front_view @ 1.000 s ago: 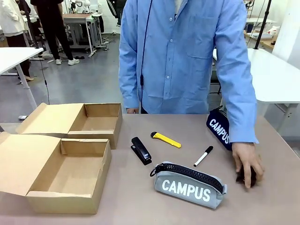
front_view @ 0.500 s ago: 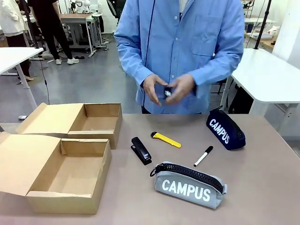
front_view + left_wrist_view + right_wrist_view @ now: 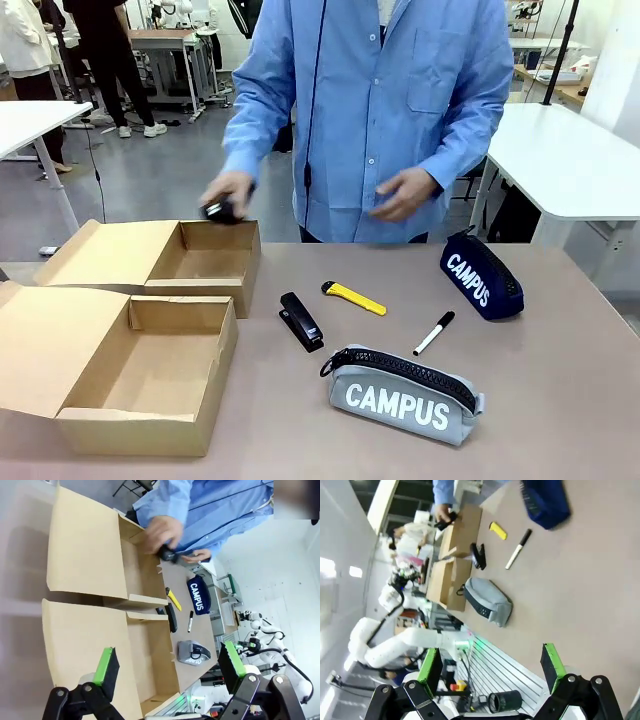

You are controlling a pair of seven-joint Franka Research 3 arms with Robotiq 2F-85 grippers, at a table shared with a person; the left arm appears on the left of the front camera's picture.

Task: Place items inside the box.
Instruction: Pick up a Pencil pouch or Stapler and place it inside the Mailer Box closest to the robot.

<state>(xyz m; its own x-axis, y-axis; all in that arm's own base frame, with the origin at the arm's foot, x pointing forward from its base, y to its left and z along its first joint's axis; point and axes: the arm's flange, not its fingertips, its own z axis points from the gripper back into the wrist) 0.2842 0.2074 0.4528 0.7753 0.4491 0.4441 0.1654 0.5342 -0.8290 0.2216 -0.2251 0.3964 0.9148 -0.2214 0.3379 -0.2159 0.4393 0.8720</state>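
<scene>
Our left gripper (image 3: 168, 662) and right gripper (image 3: 491, 662) hang spread wide and empty over a brown table (image 3: 580, 580).
Beyond the left gripper lie two open cardboard boxes (image 3: 80, 645); a person's hand (image 3: 160, 532) holds a small black item (image 3: 166, 555) over the farther one. Ahead of the right gripper rest a grey pouch (image 3: 487, 600), navy pouch (image 3: 545, 500), stapler (image 3: 479, 556), yellow knife (image 3: 498, 530) and marker (image 3: 518, 549). White tables (image 3: 590, 160) stand behind.

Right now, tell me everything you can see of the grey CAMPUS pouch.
The grey pouch is a soft, fabric-looking case with white "CAMPUS" lettering and a black zip along the top, seemingly closed, pull loop at picture left. It lies lengthwise on the table, nearer the robot than the black stapler and marker pen; only the table touches it.
</scene>
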